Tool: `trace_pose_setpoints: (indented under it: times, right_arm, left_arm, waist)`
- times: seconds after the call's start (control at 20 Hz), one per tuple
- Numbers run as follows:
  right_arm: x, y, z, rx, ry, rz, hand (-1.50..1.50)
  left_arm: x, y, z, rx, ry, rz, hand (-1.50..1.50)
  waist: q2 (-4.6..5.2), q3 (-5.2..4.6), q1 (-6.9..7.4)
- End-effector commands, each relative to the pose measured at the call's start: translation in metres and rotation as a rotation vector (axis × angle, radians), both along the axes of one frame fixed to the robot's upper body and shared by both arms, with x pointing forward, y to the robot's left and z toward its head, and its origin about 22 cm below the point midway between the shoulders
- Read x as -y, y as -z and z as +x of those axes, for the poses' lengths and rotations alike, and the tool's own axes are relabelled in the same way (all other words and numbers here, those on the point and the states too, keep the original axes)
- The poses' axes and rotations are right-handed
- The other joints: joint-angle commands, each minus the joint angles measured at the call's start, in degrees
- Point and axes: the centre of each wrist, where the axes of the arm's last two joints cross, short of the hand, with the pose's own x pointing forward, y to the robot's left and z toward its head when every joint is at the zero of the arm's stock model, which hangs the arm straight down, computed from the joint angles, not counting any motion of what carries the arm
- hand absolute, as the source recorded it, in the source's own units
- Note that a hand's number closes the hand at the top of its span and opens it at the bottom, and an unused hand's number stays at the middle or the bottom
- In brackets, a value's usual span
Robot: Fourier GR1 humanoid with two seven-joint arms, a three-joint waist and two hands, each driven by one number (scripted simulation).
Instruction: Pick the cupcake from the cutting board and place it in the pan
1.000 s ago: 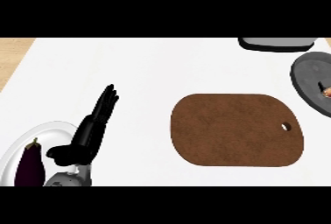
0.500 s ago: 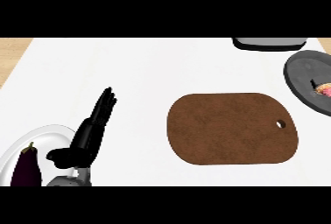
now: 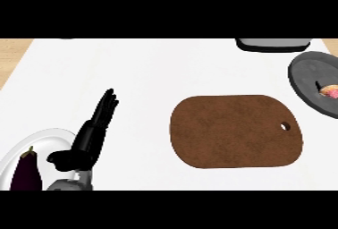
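One robot hand shows in the head view, the black left robot hand (image 3: 86,138) at the lower left, fingers straight and together, pointing up across the white desk (image 3: 152,71) and holding nothing; it looks to be resting. Its thumb sticks out toward the round white plate (image 3: 46,136) just beside it at the lower-left edge, where a dark purple eggplant (image 3: 25,172) lies. The right robot hand is not in view, so nothing can be said of its fingers. Further in, near the middle of the desk, lies the brown rounded wooden cutting board (image 3: 234,134) with a small hole near its right edge, and its top carries nothing. At the right edge, a little beyond the board and apart from it, sits the dark grey round pan (image 3: 307,74), cut off by the frame; inside it, right at the picture's edge, a small pink and tan thing shows, most likely the cupcake (image 3: 329,91), though only part of it is visible. Beyond that, at the far right, stands a grey and black appliance or vessel (image 3: 272,44), too cropped to name. Judging from this layout, the placing seems done, with little or nothing left beyond pulling the arm away.
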Motion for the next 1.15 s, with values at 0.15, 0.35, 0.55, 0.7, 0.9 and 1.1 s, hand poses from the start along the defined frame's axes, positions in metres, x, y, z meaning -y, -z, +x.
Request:
trace_pose_setpoints:
  times: [0.15, 0.35, 0.55, 0.7, 0.9, 1.1]
  right_arm:
    - [0.004, 0.022, -0.03, -0.023, -0.013, -0.005, -1.5]
    - [-0.004, 0.014, -0.009, -0.041, -0.013, -0.049, -1.5]
    - [0.005, 0.013, -0.023, -0.056, 0.004, -0.077, -1.5]
    - [-0.002, 0.015, -0.014, -0.079, 0.001, -0.061, -1.5]
    - [-0.003, 0.019, -0.016, -0.086, 0.003, -0.116, -1.5]
    - [-0.001, 0.016, -0.02, -0.068, 0.035, -0.186, -1.5]
  left_arm:
    - [-0.005, 0.005, -0.032, -0.006, -0.025, -0.006, 0.0]
    - [-0.006, 0.011, -0.014, -0.021, -0.005, -0.014, 0.0]
    - [0.009, -0.008, -0.02, -0.006, -0.01, -0.014, 0.0]
    - [0.001, -0.009, -0.002, -0.004, -0.004, -0.004, 0.0]
    - [-0.011, 0.008, 0.002, -0.009, -0.022, -0.02, 0.0]
    - [-0.01, 0.009, -0.004, -0.019, -0.011, 0.009, 0.0]
  waist:
    - [-0.33, -0.1, -0.39]
    - [-0.22, -0.1, -0.35]
    - [-0.21, -0.06, -0.16]
    - [-0.2, -0.08, -0.28]
    - [-0.16, -0.08, -0.31]
    - [-0.3, -0.13, -0.62]
